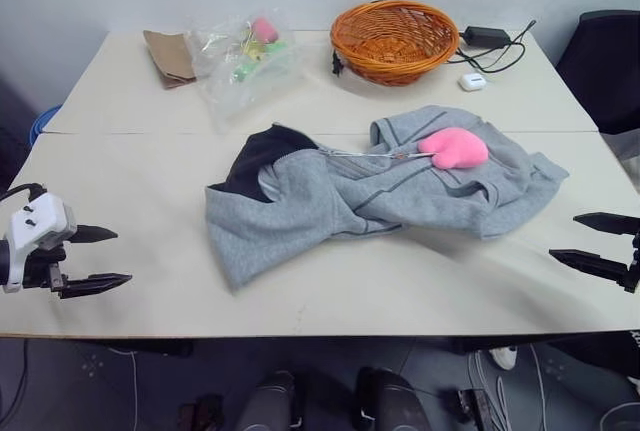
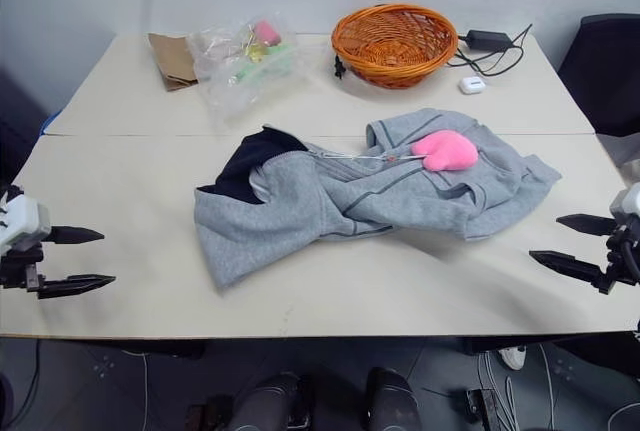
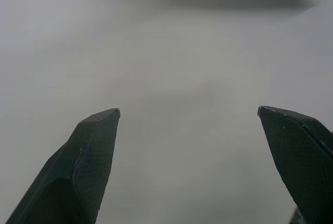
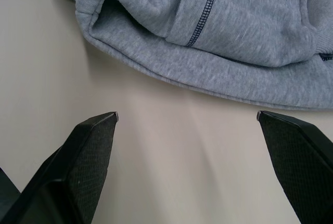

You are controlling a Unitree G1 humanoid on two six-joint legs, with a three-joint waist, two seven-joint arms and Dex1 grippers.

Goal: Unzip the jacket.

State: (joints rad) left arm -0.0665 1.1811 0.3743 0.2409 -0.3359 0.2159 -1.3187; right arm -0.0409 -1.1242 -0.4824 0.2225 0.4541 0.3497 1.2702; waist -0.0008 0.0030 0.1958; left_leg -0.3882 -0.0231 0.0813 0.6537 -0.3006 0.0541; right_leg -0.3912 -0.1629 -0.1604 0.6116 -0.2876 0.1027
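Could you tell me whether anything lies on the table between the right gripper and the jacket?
Nothing does: the right wrist view shows bare table between the open right gripper and the jacket.

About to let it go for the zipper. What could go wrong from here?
1. The jacket lies crumpled and folded over itself; pulling the pink plush charm may drag the whole garment instead of running the zipper, since neither open gripper, left or right, pins it.
2. The charm is bulky next to the thin pull, so the fingers may close on plush alone and slip.
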